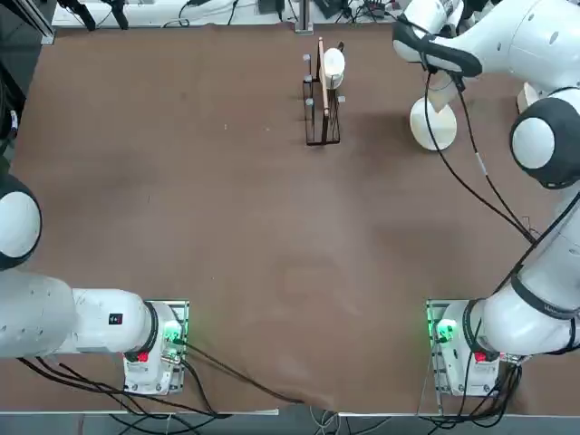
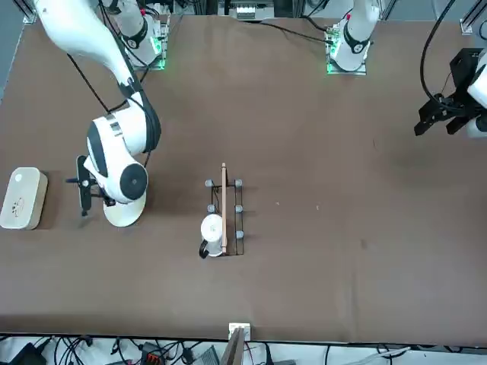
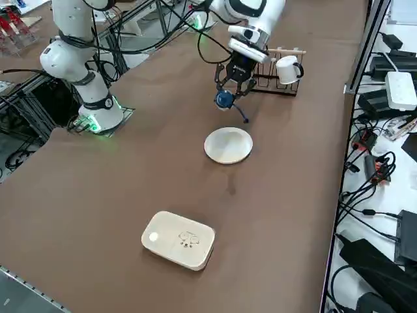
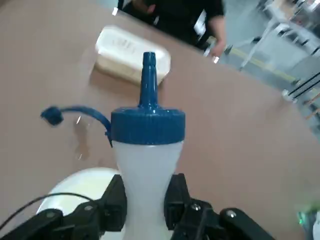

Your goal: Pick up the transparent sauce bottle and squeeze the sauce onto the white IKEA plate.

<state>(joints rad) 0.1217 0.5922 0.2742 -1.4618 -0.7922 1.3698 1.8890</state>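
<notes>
My right gripper [image 4: 145, 196] is shut on the transparent sauce bottle [image 4: 146, 160], gripping its narrow waist. The blue cap [image 4: 147, 125] has its nozzle open, and the small lid dangles on its strap. In the right side view the gripper [image 3: 230, 83] holds the bottle [image 3: 225, 98] tilted, cap end up, in the air just beyond the far rim of the white IKEA plate [image 3: 228, 145]. The plate [image 4: 82, 186] lies flat on the brown table with nothing on it. From overhead the arm covers part of the plate [image 1: 433, 125] and hides the bottle.
A white rounded-rectangular box [image 3: 179, 239] lies on the table past the plate. A black wire rack [image 1: 322, 109] with a wooden board and a small white mug stands to the plate's left. A person in dark clothes [image 4: 180, 15] stands beyond the table's edge.
</notes>
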